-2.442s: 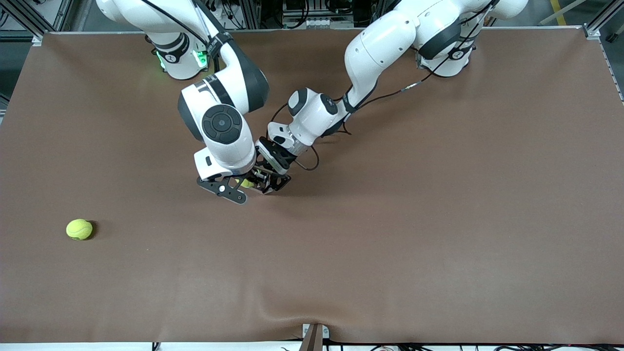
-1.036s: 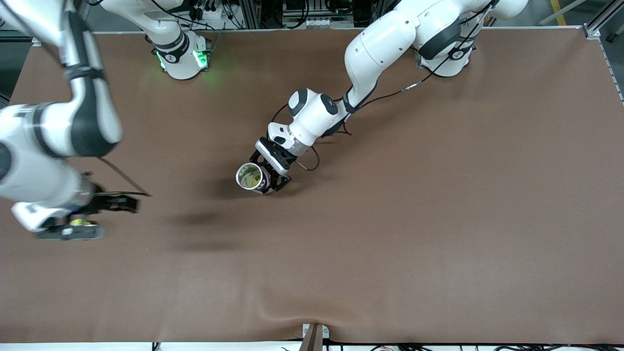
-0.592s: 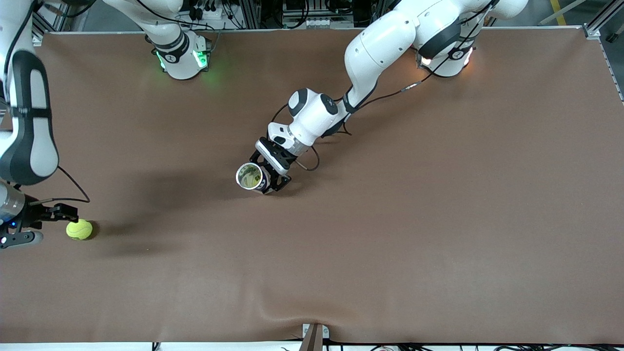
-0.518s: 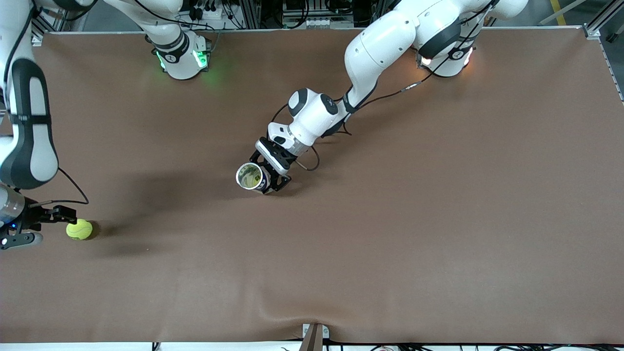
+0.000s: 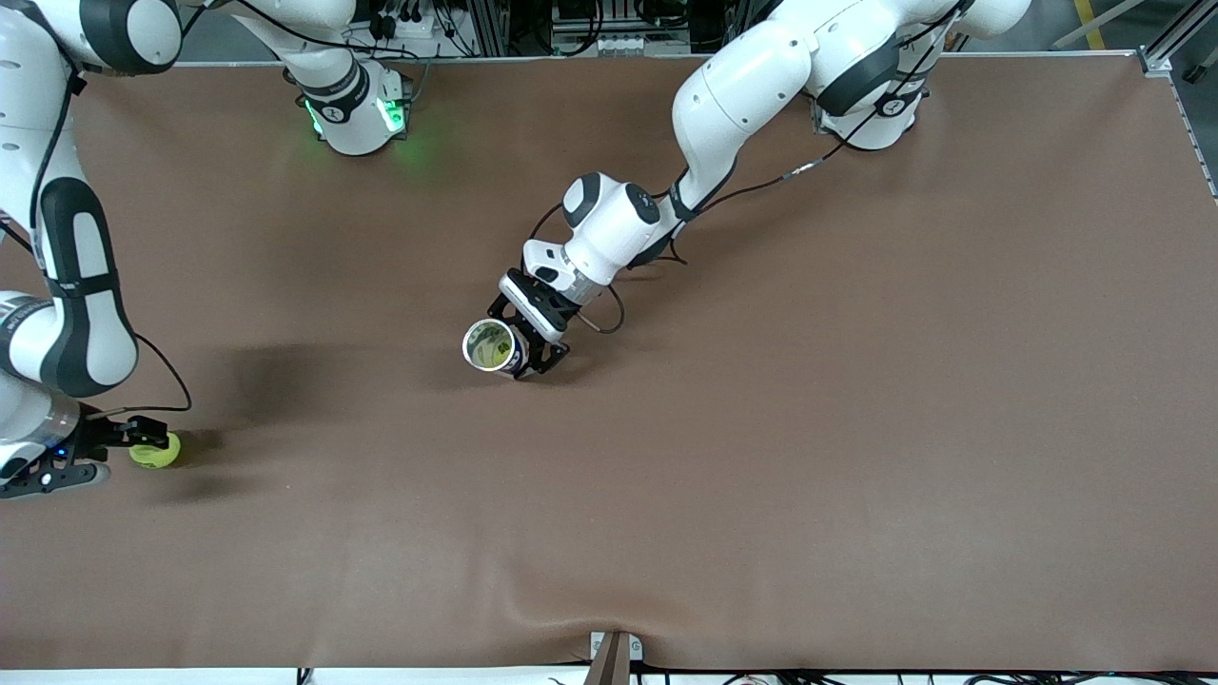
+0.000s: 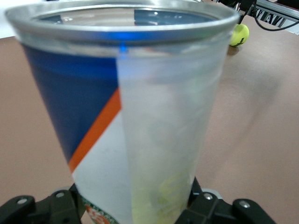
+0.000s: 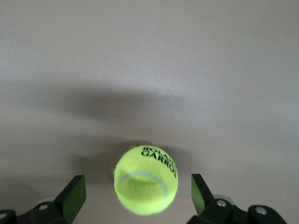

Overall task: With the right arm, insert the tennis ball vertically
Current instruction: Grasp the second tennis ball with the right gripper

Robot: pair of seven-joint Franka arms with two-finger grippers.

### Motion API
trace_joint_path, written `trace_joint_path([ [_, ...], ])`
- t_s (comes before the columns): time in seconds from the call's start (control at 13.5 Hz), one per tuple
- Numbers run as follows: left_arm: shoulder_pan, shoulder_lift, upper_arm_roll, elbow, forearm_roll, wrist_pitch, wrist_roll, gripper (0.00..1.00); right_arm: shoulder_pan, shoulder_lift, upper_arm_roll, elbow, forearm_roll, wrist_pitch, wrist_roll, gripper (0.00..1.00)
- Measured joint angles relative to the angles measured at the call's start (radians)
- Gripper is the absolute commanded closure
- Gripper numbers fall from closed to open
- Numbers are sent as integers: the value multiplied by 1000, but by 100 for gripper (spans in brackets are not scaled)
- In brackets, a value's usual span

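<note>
We see a yellow-green tennis ball (image 7: 146,179) with a white seam and black lettering, lying on the plain brown worktop (image 5: 761,476). The can (image 6: 126,116) has a silvery metal rim, a clear frosted wall, and a label in dark blue over white, split by a slanting orange stripe. Both arms are white with black joint bands; the left claw (image 5: 533,354) and right claw (image 7: 135,198) are black. A green light glows at the right arm's base (image 5: 352,114).
</note>
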Motion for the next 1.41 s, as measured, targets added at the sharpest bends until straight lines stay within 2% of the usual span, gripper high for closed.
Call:
trace_joint_path([
  [0.3, -8, 0, 11, -1, 0, 1, -17, 19, 0, 51, 2, -1, 0, 70, 0, 0],
  [0.96, -28, 0, 35, -39, 0, 6, -32, 19, -20, 66, 1, -13, 0, 73, -14, 0],
  [1.04, -29, 0, 37, -42, 0, 7, -33, 20, -21, 67, 1, -16, 0, 73, -14, 28],
  [1.11, -32, 0, 42, -42, 0, 7, -35, 20, -21, 67, 1, -21, 0, 73, -14, 67],
  [1.18, -35, 0, 45, -42, 0, 7, -38, 20, -21, 69, 1, -25, 0, 73, -17, 89],
  [1.26, -38, 0, 49, -43, 0, 8, -40, 20, -21, 70, 1, -26, 0, 73, -22, 100],
  [1.41, -42, -1, 54, -43, 0, 8, -44, 19, -21, 67, 4, -23, 0, 72, -34, 100],
])
